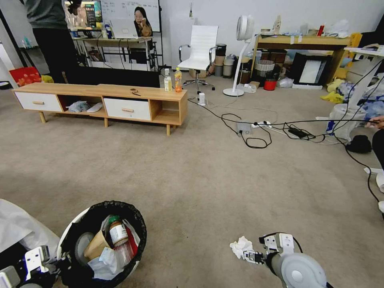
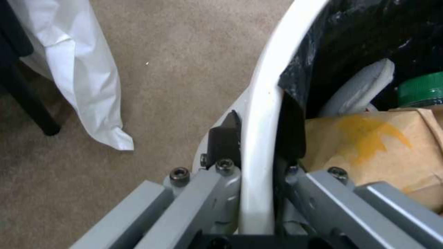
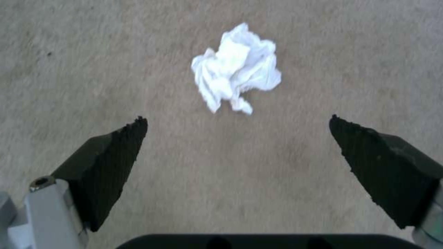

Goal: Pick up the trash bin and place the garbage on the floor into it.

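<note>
The trash bin [image 1: 102, 240], white with a black bag over its rim, sits at the lower left of the head view. It holds a green-capped bottle [image 1: 118, 232], brown cardboard [image 2: 369, 145], tissue and something red. My left gripper [image 2: 259, 107] is shut on the bin's white rim [image 2: 263, 86], one finger outside and one inside. One piece of garbage, a crumpled white tissue [image 3: 235, 65], lies on the floor [image 1: 192, 180]. My right gripper [image 3: 237, 119] hangs open just short of the tissue [image 1: 241, 246], a finger to each side, touching nothing.
A low wooden cabinet [image 1: 100, 102] with two drink bottles [image 1: 178, 80] stands at the far left. Black cables and a power strip [image 1: 256, 128] cross the carpet at the right. A white plastic bag [image 1: 20, 228] lies beside the bin. Open carpet fills the middle.
</note>
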Tool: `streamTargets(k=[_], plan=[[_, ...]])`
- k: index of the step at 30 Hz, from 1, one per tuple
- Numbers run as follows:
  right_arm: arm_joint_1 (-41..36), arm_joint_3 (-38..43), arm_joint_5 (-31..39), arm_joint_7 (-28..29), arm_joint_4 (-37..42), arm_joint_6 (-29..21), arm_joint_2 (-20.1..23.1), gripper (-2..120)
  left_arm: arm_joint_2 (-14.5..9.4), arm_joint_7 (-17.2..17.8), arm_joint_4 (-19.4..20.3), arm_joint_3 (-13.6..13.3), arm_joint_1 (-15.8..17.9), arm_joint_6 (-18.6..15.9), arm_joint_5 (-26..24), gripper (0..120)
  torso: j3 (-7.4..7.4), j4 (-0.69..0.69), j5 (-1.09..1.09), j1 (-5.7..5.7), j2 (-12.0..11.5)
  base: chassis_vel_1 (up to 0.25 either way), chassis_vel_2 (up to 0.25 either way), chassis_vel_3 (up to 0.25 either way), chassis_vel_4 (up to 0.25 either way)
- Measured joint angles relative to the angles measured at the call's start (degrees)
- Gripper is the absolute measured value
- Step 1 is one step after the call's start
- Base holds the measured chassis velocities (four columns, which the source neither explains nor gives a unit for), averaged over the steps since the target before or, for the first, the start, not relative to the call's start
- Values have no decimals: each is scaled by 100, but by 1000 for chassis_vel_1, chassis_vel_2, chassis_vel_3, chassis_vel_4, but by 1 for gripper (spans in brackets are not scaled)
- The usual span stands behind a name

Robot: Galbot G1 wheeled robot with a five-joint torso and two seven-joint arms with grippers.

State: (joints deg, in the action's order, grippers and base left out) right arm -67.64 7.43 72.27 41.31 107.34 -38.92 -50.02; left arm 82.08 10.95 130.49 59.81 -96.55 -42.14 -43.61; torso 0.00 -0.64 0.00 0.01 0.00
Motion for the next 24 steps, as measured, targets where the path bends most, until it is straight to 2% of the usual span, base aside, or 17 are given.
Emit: streamTargets(k=[11,24], plan=[[512,-195,-437,-461,-875,252,-241,100,59,-6,-28,5,-5,0,57,1,0,0,0,0,0,0,0,0,0],[872,-505,-684,-733,-1682,391,-449,100,65,-7,-161,-28,73,0,92,1,0,0,0,0,0,0,0,0,0]])
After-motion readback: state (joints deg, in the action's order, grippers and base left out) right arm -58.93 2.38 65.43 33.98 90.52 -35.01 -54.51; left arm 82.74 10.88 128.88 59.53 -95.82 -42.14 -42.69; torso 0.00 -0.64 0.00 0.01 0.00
